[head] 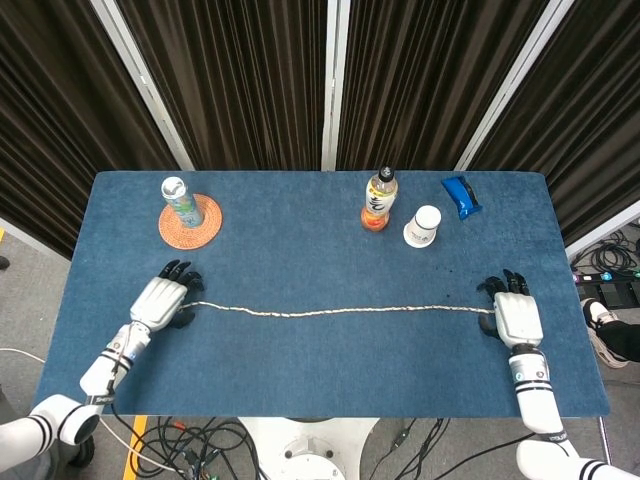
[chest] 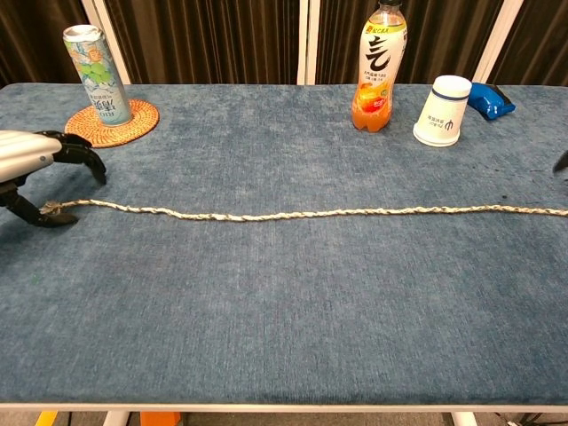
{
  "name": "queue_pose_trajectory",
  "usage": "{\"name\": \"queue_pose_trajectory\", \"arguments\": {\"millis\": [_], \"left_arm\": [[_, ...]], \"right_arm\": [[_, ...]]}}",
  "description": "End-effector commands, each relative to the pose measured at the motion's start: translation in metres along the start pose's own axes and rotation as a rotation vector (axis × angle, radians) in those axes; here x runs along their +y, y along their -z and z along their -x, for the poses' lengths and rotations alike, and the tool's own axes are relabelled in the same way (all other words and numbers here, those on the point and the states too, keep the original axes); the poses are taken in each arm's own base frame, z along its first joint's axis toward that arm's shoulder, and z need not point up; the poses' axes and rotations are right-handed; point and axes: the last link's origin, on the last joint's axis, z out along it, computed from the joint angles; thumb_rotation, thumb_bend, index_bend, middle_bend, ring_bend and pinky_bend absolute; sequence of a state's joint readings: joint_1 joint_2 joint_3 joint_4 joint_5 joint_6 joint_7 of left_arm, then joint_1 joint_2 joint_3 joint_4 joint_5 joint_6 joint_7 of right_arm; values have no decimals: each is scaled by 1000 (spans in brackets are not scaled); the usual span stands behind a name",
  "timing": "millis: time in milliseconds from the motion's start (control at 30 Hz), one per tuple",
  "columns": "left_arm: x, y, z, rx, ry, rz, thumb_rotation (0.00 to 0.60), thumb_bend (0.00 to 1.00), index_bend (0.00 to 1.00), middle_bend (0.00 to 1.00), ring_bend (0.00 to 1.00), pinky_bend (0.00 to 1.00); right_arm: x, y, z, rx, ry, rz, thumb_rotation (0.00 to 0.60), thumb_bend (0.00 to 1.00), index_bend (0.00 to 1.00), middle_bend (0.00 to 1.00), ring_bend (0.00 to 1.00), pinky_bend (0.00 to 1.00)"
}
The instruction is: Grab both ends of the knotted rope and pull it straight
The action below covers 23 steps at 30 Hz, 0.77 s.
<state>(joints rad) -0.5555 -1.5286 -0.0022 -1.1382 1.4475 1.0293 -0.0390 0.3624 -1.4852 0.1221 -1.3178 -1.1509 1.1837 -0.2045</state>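
The rope (head: 340, 311) lies nearly straight across the counter (head: 300, 370), in front of the bottle (head: 378, 200) and cup (head: 423, 225). The left hand (head: 160, 300) pinches the rope's left end, in front of the can (head: 177, 199) on its coaster (head: 205, 228). The right hand (head: 512, 316) sits at the other end; whether it grips there cannot be told.

head: overhead, far | chest: low, near | shared: table (head: 300, 250)

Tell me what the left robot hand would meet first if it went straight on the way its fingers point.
Probably the coaster under the can: the left robot hand points up the table toward it, though depth is unclear.
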Motion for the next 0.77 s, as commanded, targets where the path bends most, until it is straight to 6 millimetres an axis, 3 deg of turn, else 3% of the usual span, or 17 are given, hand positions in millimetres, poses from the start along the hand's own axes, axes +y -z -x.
{"name": "queue_pose_trajectory", "arguments": {"millis": [33, 233, 367, 533, 767], "left_arm": [[-2, 9, -11, 49, 30, -10, 600, 188, 247, 178, 40, 21], [-27, 47, -49, 190, 73, -76, 600, 177, 246, 178, 40, 20], [-53, 86, -68, 263, 57, -166, 600, 169, 247, 177, 40, 21], [-67, 138, -73, 312, 45, -268, 600, 165, 247, 178, 40, 21], [-61, 189, -65, 345, 64, -360, 600, 155, 247, 178, 40, 20]], "right_arm": [[0, 5, -14, 47, -8, -10, 600, 212, 151, 176, 0, 0], [12, 31, -60, 167, -31, -19, 600, 226, 149, 174, 0, 0], [25, 57, -83, 178, -46, -43, 600, 235, 159, 176, 0, 0], [40, 89, -97, 198, -36, -65, 600, 236, 168, 167, 0, 0], [43, 118, -98, 213, -60, -77, 600, 235, 169, 167, 0, 0]]}}
